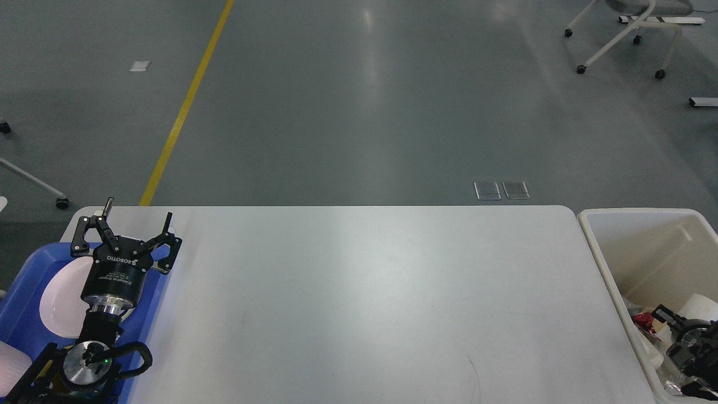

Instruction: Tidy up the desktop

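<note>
The white desktop (364,292) fills the middle of the head view and nothing lies on its visible surface. My left gripper (137,216) is open and empty, above the far end of a blue tray (31,266) at the desktop's left edge. My right gripper (670,325) is low inside the cream bin (595,247) at the right. It is dark and partly cut off by the frame, so its fingers cannot be told apart. A white rounded thing (700,306) lies right beside it in the bin; I cannot tell whether it is held.
A white plate (59,306) lies in the blue tray under my left arm. The bin holds a red wrapper (641,321) and clear plastic trash. Beyond the desktop are grey floor, a yellow line (179,118) and a wheeled chair (622,33).
</note>
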